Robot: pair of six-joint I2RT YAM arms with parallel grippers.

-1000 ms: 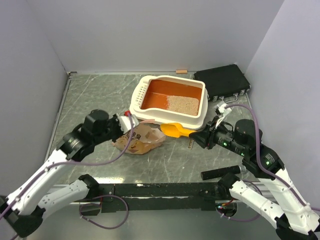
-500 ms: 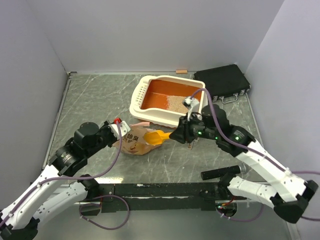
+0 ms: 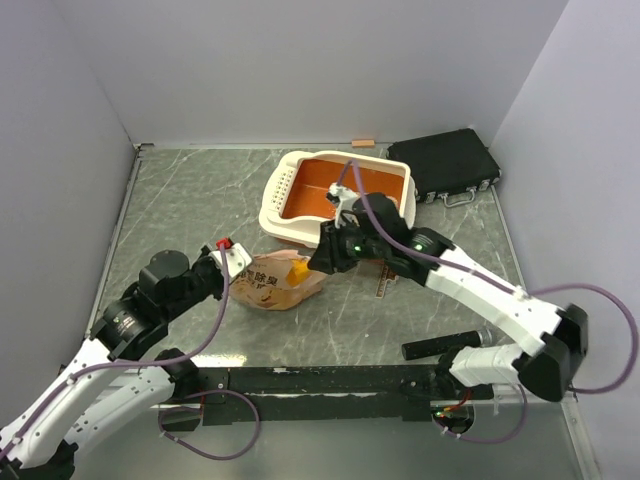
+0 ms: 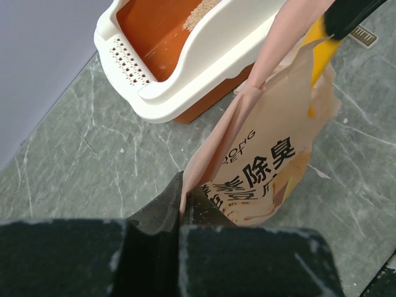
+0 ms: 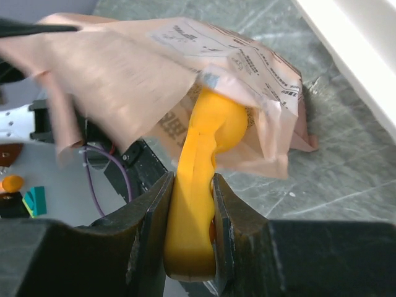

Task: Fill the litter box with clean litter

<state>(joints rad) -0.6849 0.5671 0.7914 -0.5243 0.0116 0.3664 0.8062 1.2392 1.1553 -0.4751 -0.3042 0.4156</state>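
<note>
The litter box (image 3: 290, 215), orange with a cream rim, sits at the back middle; it also shows in the left wrist view (image 4: 185, 86). A patch of beige clean litter (image 4: 201, 7) lies in it, mostly hidden by my right arm from above. The tan paper bag (image 3: 275, 283) stands in front of the box. My left gripper (image 4: 183, 201) is shut on the bag's edge (image 4: 247, 161) and holds it open. My right gripper (image 5: 192, 204) is shut on the yellow scoop (image 5: 204, 154), whose head is inside the bag's mouth (image 3: 298, 268).
A black flat case (image 3: 445, 163) lies at the back right next to the litter box. A small label (image 3: 384, 288) lies on the table right of the bag. Grey walls close in the table on three sides.
My right arm has swung left from the right side, carrying the scoop from beside the litter box into the bag's mouth. My left gripper has pulled the bag's edge back a little.
</note>
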